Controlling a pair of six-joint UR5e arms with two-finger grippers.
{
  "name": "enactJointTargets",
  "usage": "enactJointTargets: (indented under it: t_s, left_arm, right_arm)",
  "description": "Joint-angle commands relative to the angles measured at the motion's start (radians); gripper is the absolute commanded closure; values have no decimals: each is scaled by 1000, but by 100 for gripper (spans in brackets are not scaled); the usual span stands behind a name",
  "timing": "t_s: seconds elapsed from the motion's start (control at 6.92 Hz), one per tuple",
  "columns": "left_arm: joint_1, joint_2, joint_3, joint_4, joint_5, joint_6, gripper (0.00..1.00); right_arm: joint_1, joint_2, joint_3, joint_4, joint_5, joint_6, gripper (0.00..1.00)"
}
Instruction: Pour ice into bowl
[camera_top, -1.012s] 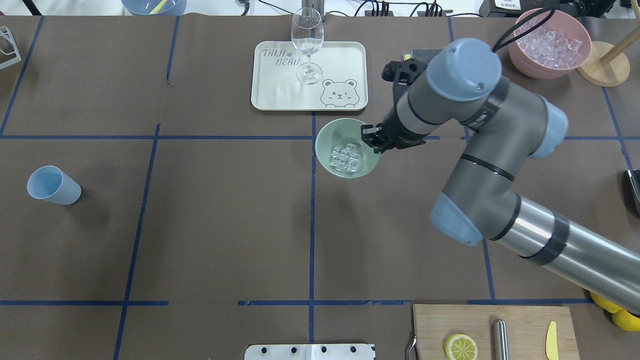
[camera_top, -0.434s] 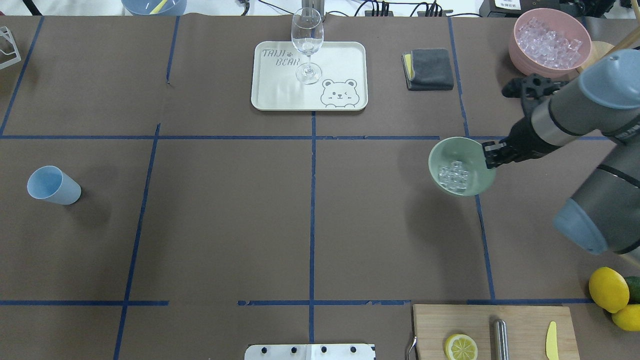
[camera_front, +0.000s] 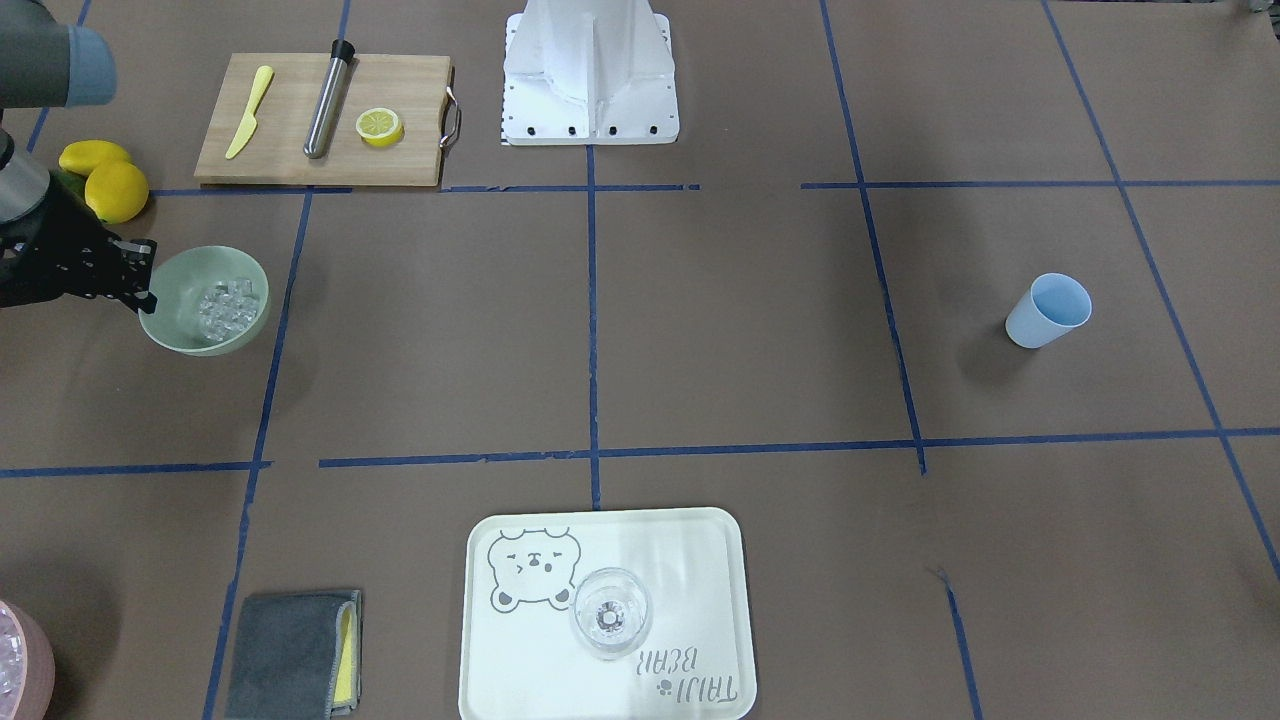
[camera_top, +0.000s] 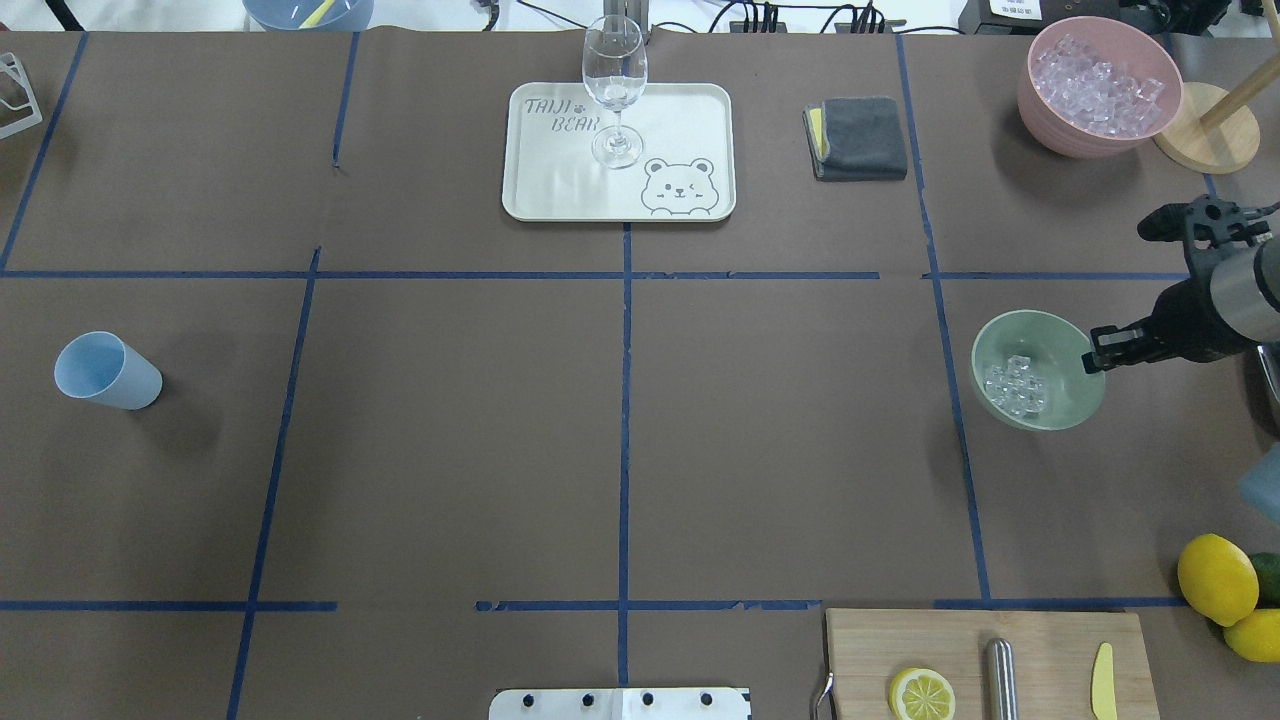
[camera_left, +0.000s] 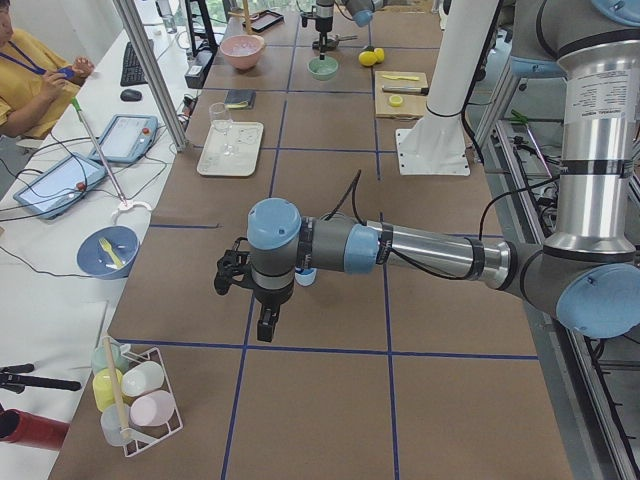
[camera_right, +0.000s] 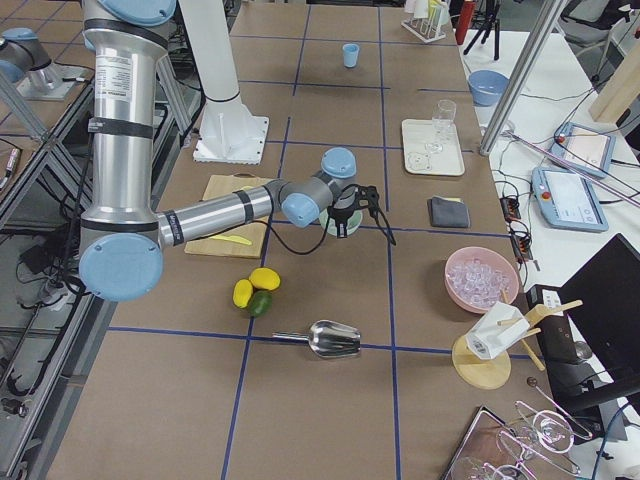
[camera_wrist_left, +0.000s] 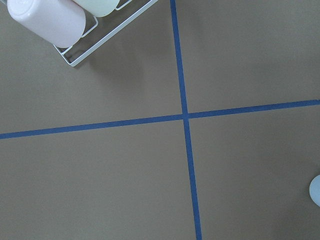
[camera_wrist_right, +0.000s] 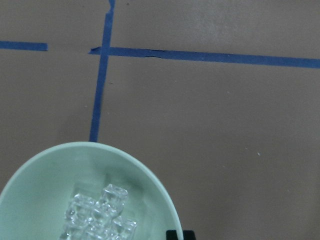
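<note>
R fingers (camera_top: 1100, 360) pinch bowl (camera_top: 1055, 345) by one rim edge, far R side of tabletop (camera_top: 640, 420). Bowl looks lifted and a bit tilted. Ice (camera_top: 1015, 388) is already inside, piled on the side away from the fingers. L fingers (camera_left: 266, 322): can't tell if spread or pressed together, hanging nr blue cup (camera_top: 105, 370). Risks: one-sided rim grip + smooth finish → bowl pivots/slips. Quick swing or more tilt → cubes spill.

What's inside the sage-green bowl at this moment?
A small pile of clear ice cubes lies in the bowl, clustered off-centre. The bowl floor beneath the pile is covered; nothing else shows inside.
</note>
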Motion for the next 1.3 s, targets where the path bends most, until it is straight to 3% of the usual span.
enactJointTargets:
  t_s: [0.0, 0.29, 0.43, 0.58, 1.01, 1.16]
  left_arm:
    - [0, -1, -2, -2, 0, 0, 0]
    - [0, -1, 7, -21, 0, 0, 0]
    - [0, -1, 8, -28, 2, 0, 0]
    - [0, -1, 9, -29, 2, 0, 0]
    - [0, -1, 9, -28, 0, 0, 0]
    - [0, -1, 9, -28, 0, 0, 0]
  right_arm:
    - [40, -54, -140, 192, 33, -43, 100]
    - [39, -53, -208, 259, 34, -45, 100]
    - [39, -48, -210, 259, 37, -45, 75]
    - [39, -42, -208, 259, 35, -43, 1]
    - [150, -38, -181, 196, 70, -103, 0]
    - [257, -36, -178, 65, 72, -322, 0]
